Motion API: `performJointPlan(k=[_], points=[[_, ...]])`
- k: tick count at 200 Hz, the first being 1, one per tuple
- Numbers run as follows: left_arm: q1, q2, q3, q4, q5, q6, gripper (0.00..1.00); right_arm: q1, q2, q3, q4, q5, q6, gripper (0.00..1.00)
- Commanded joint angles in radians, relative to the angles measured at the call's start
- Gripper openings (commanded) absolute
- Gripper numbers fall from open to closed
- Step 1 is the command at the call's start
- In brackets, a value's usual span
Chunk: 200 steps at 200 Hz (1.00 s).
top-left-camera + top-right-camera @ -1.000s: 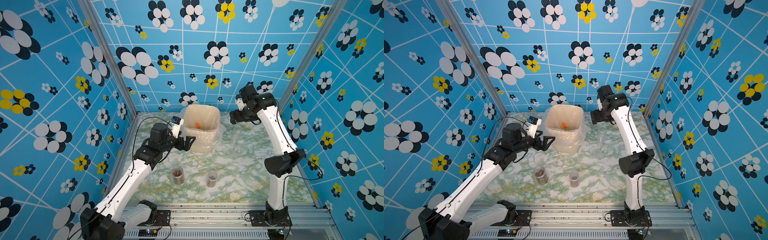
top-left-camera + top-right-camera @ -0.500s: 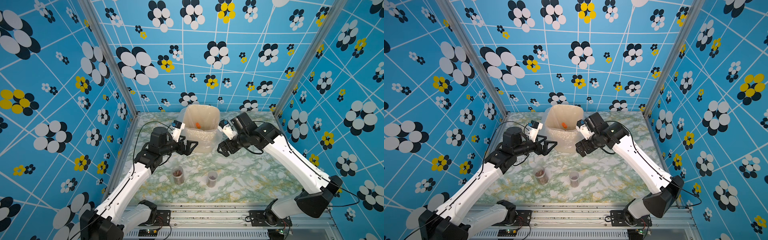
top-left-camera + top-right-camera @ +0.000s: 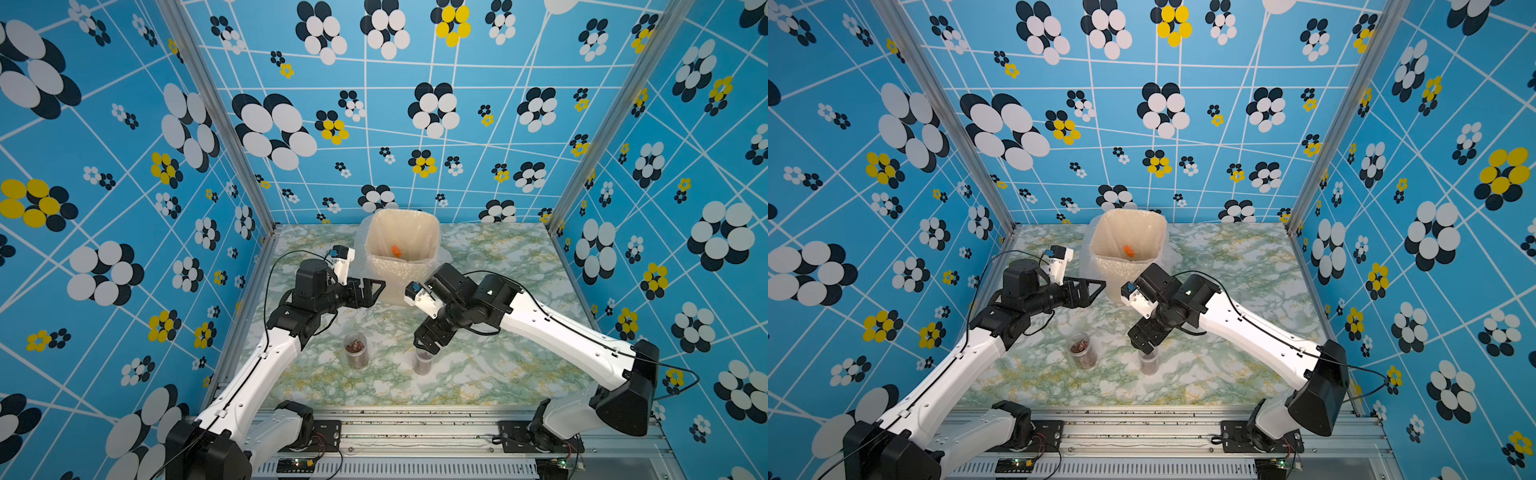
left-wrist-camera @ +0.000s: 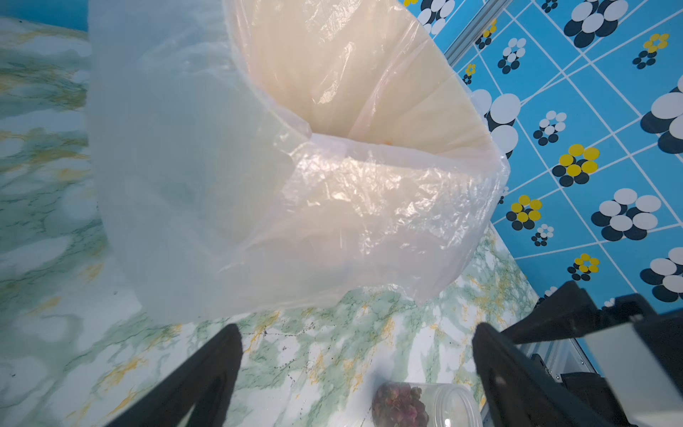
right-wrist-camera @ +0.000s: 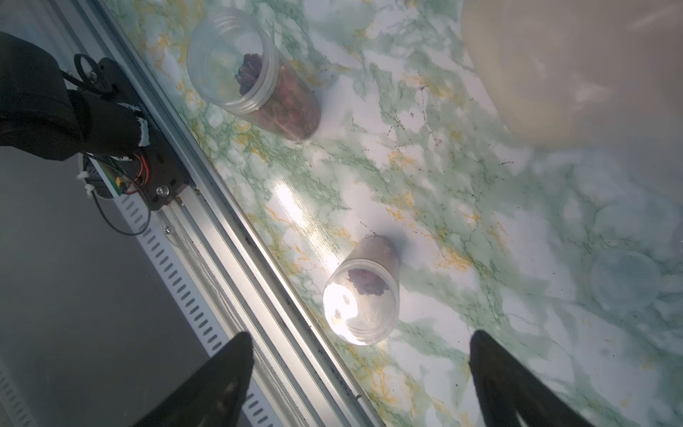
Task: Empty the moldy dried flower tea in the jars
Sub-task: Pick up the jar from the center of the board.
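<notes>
On the table (image 3: 478, 374), wide jar (image 3: 356, 353), slim jar (image 3: 423, 363), axes vertical, left fingers (image 4: 207, 377), right fingers (image 5: 229, 377) spread

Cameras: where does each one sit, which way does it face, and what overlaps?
Top views: high at the front, looking down and back over the marble table; both arms, left gripper and right gripper open.
Left wrist: beside the bin, facing it; left gripper's fingers, part of the right arm.
Right wrist: above the narrower jar, looking down; right gripper's fingers, the left arm's base.
Shared: right wrist and top views show the narrower jar and wider jar; both wrist views catch the bin.
</notes>
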Motion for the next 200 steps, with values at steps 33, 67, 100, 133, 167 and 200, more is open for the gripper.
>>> performJointPlan(k=[33, 67, 100, 133, 167, 200], points=[[0.020, -0.032, -0.005, 0.008, -0.034, 0.008, 0.99, 0.073, 0.084, -0.081, -0.025, 0.062, 0.045, 0.90], [0.021, -0.028, -0.005, 0.010, -0.035, 0.010, 0.99, 0.078, 0.130, -0.085, -0.022, 0.101, 0.049, 0.85], [0.023, -0.026, -0.004, 0.009, -0.038, 0.013, 0.99, 0.078, 0.179, -0.080, -0.024, 0.129, 0.042, 0.75], [0.026, -0.026, -0.009, 0.014, -0.045, 0.016, 0.99, 0.078, 0.196, -0.077, 0.002, 0.133, 0.040, 0.66], [0.027, -0.026, -0.008, 0.017, -0.046, 0.020, 0.99, 0.077, 0.203, -0.073, 0.006, 0.142, 0.042, 0.54], [0.031, -0.031, -0.006, 0.018, -0.041, 0.030, 0.99, 0.078, 0.186, -0.070, 0.007, 0.153, 0.036, 0.43]])
